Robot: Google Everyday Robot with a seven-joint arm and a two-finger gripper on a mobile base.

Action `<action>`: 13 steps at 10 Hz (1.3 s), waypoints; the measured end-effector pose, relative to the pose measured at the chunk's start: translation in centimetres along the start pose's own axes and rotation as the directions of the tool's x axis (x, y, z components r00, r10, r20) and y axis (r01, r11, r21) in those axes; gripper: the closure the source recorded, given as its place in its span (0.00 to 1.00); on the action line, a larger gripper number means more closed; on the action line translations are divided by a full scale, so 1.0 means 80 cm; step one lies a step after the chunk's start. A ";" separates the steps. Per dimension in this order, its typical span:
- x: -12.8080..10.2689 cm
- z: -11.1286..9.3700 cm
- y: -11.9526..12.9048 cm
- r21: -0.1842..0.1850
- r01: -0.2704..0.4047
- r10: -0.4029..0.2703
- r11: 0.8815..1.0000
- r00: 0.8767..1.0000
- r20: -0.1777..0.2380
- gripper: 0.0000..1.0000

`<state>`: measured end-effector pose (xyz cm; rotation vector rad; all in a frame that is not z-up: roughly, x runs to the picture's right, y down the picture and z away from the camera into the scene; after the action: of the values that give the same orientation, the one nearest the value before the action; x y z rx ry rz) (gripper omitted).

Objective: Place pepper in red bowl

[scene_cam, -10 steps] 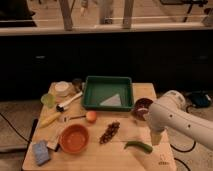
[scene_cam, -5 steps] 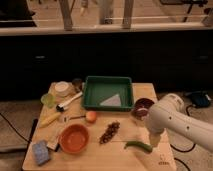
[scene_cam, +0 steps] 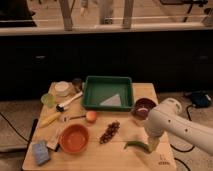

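Observation:
The green pepper point(scene_cam: 136, 145) lies on the wooden table point(scene_cam: 115, 157) near the front right, curved and slender. The red bowl point(scene_cam: 74, 138) sits empty at the front left of the table. My gripper point(scene_cam: 153, 145) hangs at the end of the white arm point(scene_cam: 175, 122), right over the pepper's right end. The arm comes in from the right side. The pepper's right tip is hidden behind the gripper.
A dark maroon bowl point(scene_cam: 143, 107) stands just behind the arm. A green tray point(scene_cam: 108, 92) is at the back middle. An orange fruit point(scene_cam: 91, 116), a dark bunch point(scene_cam: 109, 132), a yellow item point(scene_cam: 50, 120), a brush point(scene_cam: 70, 101), cups and a blue sponge point(scene_cam: 41, 152) fill the left side.
The arm has shifted slightly left and down toward the pepper. The pepper and bowls have not moved.

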<state>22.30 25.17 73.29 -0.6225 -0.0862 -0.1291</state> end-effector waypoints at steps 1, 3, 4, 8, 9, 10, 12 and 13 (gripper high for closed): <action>-0.001 0.005 0.003 -0.007 -0.001 0.001 1.000 1.000 0.005 0.20; -0.003 0.013 0.006 -0.017 -0.001 0.001 1.000 1.000 0.013 0.20; -0.005 0.019 0.009 -0.022 -0.004 0.004 1.000 1.000 0.020 0.20; -0.008 0.036 0.016 -0.036 -0.013 0.015 0.999 0.999 0.038 0.20; -0.008 0.040 0.016 -0.039 -0.016 0.018 0.999 0.999 0.043 0.20; -0.006 0.045 0.018 -0.042 -0.020 0.022 0.999 0.999 0.046 0.20; -0.005 0.051 0.019 -0.045 -0.030 0.032 0.999 0.998 0.051 0.20; -0.006 0.053 0.019 -0.047 -0.030 0.033 0.998 0.998 0.053 0.20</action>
<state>21.89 28.91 75.77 -0.6730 -0.1256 -0.0841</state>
